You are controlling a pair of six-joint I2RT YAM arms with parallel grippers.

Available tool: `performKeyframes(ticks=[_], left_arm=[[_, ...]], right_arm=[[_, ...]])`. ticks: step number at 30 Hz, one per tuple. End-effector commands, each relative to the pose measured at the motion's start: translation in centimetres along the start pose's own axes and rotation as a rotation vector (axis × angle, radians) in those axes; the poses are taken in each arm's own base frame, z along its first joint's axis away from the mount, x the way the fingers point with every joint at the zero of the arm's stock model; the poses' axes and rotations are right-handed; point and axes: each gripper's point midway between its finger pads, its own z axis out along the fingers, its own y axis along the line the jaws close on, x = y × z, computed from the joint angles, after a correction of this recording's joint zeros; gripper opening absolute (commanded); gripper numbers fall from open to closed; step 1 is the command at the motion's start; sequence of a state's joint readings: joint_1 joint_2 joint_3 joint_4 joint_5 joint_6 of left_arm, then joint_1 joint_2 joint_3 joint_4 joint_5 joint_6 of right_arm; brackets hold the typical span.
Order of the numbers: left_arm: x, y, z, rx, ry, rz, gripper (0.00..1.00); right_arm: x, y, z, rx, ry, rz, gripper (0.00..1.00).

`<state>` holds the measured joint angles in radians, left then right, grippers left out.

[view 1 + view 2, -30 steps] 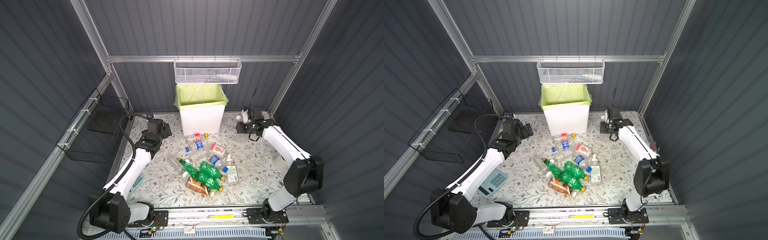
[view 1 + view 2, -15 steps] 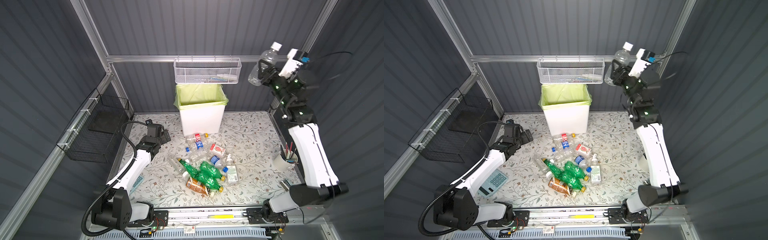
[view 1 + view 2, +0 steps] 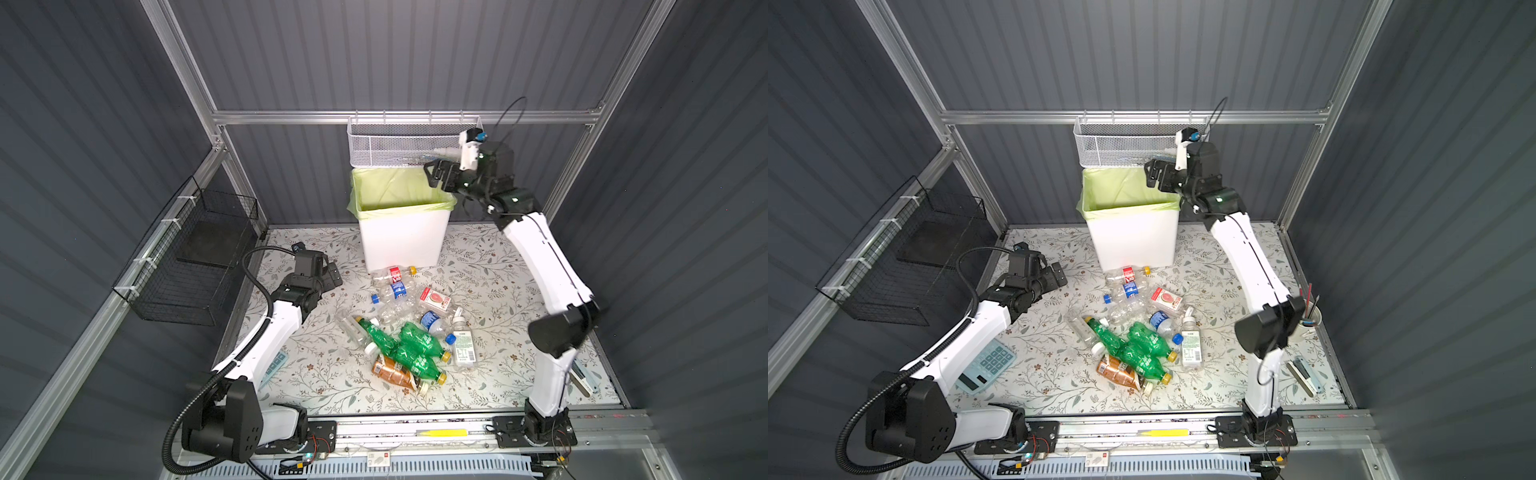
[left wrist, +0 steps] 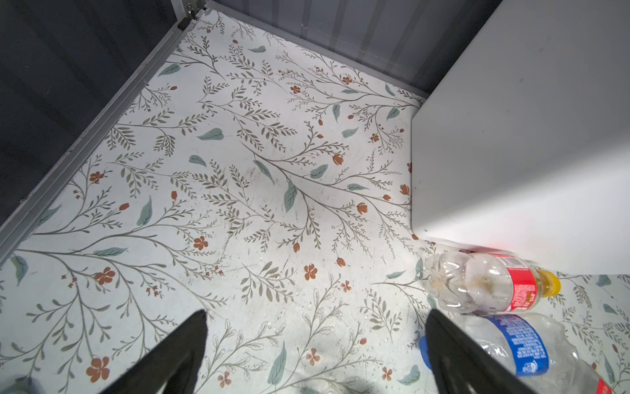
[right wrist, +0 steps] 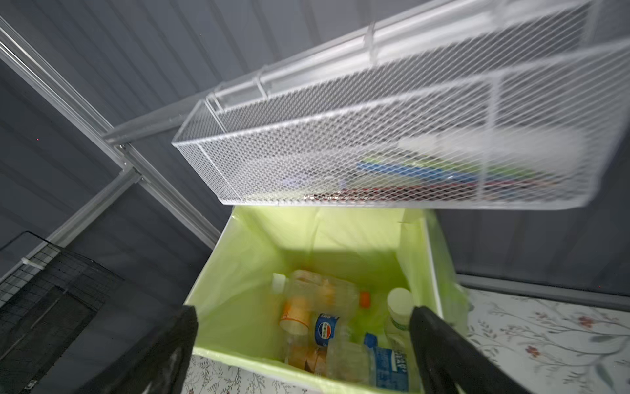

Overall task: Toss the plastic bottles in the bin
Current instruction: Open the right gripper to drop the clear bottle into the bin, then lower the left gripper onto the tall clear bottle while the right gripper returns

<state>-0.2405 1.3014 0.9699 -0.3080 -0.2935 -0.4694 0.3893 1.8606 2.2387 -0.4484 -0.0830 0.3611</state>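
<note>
Down comes the right arm from its high perch of half a second ago, and the clear bottle it carried is out of its grasp. The right gripper [image 3: 433,176] now hangs just above the bin [image 3: 401,243] at its right-hand rim, jaws spread wide with nothing between them. Through the right wrist view the binned bottles [image 5: 327,314] show on the green liner, clear bodies with orange and blue labels; which one has just landed I cannot tell. So this drop looks done, but the job is far from over: the pile of plastic bottles [image 3: 409,332] lies on the floral floor in front of the bin, green, amber and clear heaped together. The left gripper [image 4: 315,317] waits low, off the bin's front left corner, fingers apart and holding nothing. Just beside it a red-labelled bottle [image 4: 491,286] lies at the foot of the bin, with a blue-labelled bottle [image 4: 511,344] next along. Next call, I'd say: an arm goes down for a bottle at the edge of the heap and closes across its body, while the right arm backs out from under the white mesh basket [image 3: 411,145] hanging above the bin.
</note>
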Motion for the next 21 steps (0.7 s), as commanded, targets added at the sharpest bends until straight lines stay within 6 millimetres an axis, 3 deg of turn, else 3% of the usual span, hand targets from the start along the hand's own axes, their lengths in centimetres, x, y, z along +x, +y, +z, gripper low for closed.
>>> performKeyframes(ticks=[1, 8, 12, 17, 21], left_arm=[[-0.4, 0.0, -1.3, 0.013, -0.002, -0.043, 1.00], [3.3, 0.0, -1.9, 0.048, 0.136, -0.162, 1.00], [6.1, -0.8, -2.0, 0.084, 0.250, -0.203, 1.00], [9.5, -1.8, -2.9, 0.058, 0.320, -0.208, 1.00], [12.0, -3.0, -3.5, 0.056, 0.386, -0.226, 1.00]], right_arm=[[-5.5, 0.6, -5.4, 0.025, -0.199, -0.057, 0.99], [0.4, -4.3, -6.9, 0.116, -0.083, -0.036, 0.99], [5.5, -8.6, -8.0, 0.211, -0.002, 0.006, 0.99], [12.2, -14.3, -10.9, 0.371, 0.083, 0.081, 0.99], [16.9, -17.3, -13.0, 0.457, 0.142, 0.152, 0.99]])
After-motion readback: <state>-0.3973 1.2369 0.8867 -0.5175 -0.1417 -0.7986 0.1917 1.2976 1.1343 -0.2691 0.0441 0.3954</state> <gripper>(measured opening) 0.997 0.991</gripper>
